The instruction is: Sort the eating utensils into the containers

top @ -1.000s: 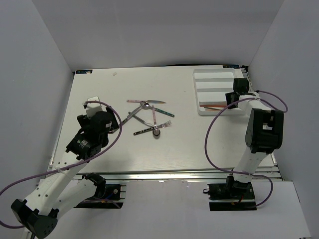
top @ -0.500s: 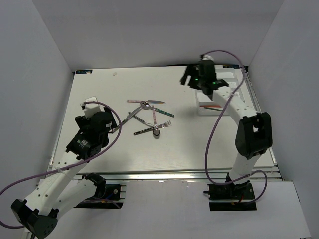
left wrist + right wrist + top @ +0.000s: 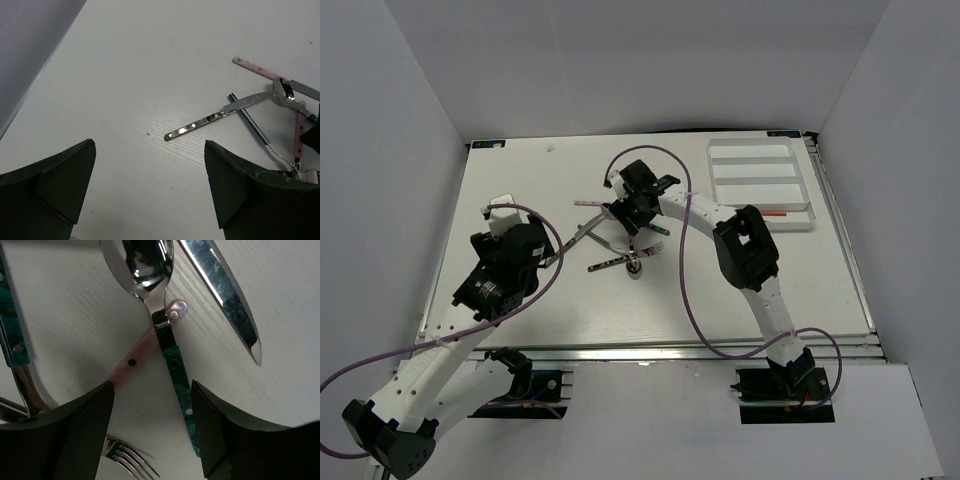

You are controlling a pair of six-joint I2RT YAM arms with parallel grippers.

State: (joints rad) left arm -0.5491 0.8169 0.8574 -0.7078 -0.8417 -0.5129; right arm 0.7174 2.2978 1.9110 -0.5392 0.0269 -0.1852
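The eating utensils [image 3: 620, 235] lie in a loose heap at mid-table: forks, spoons and knives with silver, pink and teal handles. My right gripper [image 3: 632, 205] is low over the heap and open. In the right wrist view its fingers [image 3: 85, 432] straddle a pink handle [image 3: 135, 357] and the teal handle [image 3: 179, 372] of a spoon [image 3: 142, 260], touching neither. My left gripper [image 3: 150, 185] is open over bare table, left of a silver handle [image 3: 195, 125]. The containers are the white tray [image 3: 757, 180] at the back right, with an orange stick [image 3: 772, 213] in its near compartment.
A serrated knife blade [image 3: 225, 290] lies right of the spoon bowl, and fork tines [image 3: 132, 460] sit just below my right gripper [image 3: 152, 410]. White walls close in the table on three sides. The left arm [image 3: 500, 270] stands left of the heap.
My right arm has swung from the tray leftwards and come down over the utensil heap, its jaws now open. The left arm has not moved.
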